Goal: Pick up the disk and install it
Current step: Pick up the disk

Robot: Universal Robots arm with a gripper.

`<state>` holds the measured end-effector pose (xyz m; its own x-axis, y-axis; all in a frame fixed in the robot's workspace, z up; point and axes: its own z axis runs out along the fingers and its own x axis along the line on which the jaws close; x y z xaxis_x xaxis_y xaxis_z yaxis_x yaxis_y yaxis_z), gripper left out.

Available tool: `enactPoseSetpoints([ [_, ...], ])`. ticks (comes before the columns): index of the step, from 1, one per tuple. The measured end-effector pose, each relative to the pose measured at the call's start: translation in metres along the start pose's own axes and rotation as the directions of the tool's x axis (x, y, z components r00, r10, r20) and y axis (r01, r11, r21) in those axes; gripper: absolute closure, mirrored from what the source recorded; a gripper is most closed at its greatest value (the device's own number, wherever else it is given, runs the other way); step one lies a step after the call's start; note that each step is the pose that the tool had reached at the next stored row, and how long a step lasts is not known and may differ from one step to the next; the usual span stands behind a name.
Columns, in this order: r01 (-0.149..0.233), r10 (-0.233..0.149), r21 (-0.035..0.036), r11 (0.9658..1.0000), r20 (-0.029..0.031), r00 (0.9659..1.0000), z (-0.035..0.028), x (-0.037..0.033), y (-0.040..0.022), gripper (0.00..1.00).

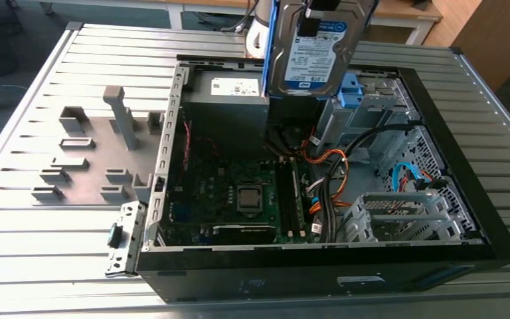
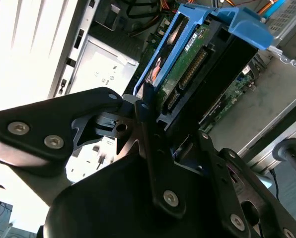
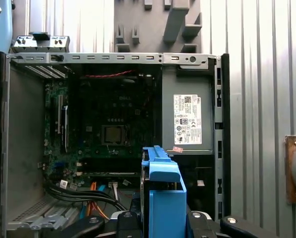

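Below the gripper (image 2: 178, 144) spreads a ribbed metal table (image 1: 24, 232). On it, directly beneath, an open computer case (image 1: 326, 266) lies on its side. The likeliest trouble, judging from here, is a collision. The case's thin steel walls and inner brackets stand up toward the load, so a path slightly off line could catch an edge and knock the load askew.

Under the gripper and a little to one side sits the power supply (image 1: 228, 100), a plain grey box with a white sticker. Next to it lies the motherboard (image 1: 237, 193), dark green and dense with small parts that a dropped load could damage.

Held in the gripper, hanging on edge above the case, is the disk (image 1: 308, 60). It is a flat silver rectangle with a white-and-blue label, framed in smooth blue plastic. The gripper's black fingers (image 2: 150, 139) are clamped on either side of its upper end. With smooth metal gripped near one end, it could slip or swing if jolted.

Smallest, loose orange and black cables (image 1: 326, 166) curl below the disk. They could snag the blue frame or lie in its way.
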<state>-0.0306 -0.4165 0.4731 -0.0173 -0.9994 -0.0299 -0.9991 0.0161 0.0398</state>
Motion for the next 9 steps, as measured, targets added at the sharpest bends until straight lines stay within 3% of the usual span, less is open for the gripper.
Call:
enactPoseSetpoints([
  [9, 0.0, 0.0, 0.0, 1.0, -0.0004, 1.0, -0.0003, 0.0088, -0.0002, 0.64],
])
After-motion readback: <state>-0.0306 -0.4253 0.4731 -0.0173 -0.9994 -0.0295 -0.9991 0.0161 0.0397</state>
